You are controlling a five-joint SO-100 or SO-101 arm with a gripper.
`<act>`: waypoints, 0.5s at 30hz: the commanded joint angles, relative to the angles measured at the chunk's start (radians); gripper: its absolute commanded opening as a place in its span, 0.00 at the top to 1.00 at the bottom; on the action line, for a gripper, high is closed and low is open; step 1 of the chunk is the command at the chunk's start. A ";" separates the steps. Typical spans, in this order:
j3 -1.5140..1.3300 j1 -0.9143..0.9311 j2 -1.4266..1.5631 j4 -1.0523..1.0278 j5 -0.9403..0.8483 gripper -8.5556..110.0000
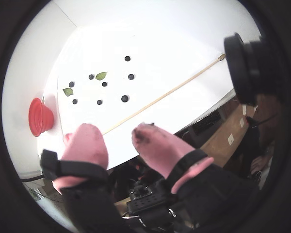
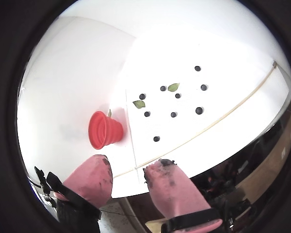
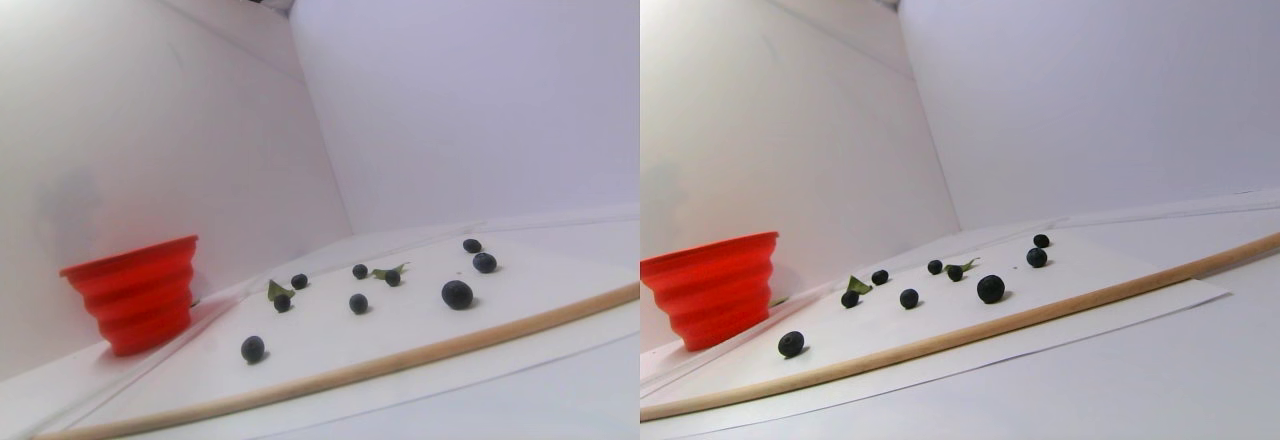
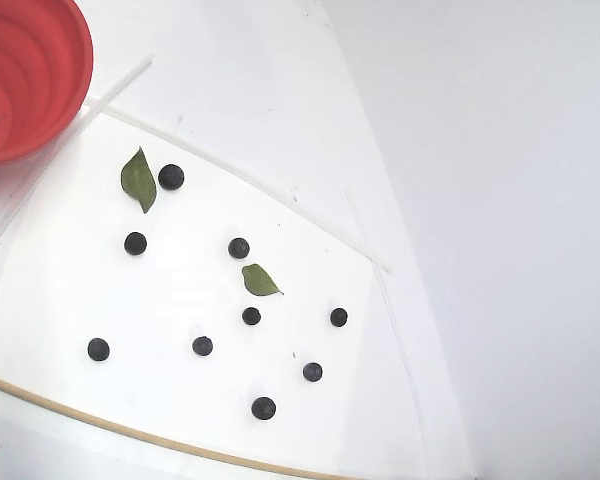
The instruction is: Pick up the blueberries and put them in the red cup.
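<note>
Several blueberries lie scattered on a white sheet, e.g. one blueberry in a wrist view (image 1: 125,98), in another wrist view (image 2: 199,110), in the stereo pair view (image 3: 457,294) and in the fixed view (image 4: 239,248). The red cup (image 4: 60,60) stands upright at the sheet's corner, left of the berries in both wrist views (image 1: 40,116) (image 2: 104,129) and in the stereo pair view (image 3: 135,295). My gripper (image 1: 116,130) (image 2: 131,165) has pink fingers, is open and empty, and hangs high over the table's near edge, well short of the berries and cup.
Two green leaves (image 4: 138,180) (image 4: 260,280) lie among the berries. A thin wooden stick (image 1: 169,92) (image 3: 400,360) runs along the sheet's near side. White walls close the far sides. A black camera (image 1: 242,63) sticks out at the right.
</note>
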State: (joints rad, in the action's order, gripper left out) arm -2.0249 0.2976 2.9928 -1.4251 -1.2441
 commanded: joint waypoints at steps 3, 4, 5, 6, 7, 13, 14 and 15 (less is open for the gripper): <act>-0.011 0.011 -0.043 0.063 -0.067 0.82; -0.014 0.012 -0.048 0.067 -0.077 0.82; -0.015 0.011 -0.051 0.071 -0.086 0.82; -0.018 0.009 -0.055 0.078 -0.094 0.82; -0.026 0.009 -0.060 0.087 -0.103 0.82; -0.066 0.009 -0.095 0.130 -0.163 0.81; -0.074 0.009 -0.097 0.138 -0.172 0.81; -0.081 0.011 -0.100 0.143 -0.183 0.81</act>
State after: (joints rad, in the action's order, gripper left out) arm -2.1138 0.3053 2.8931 -1.3146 -1.3975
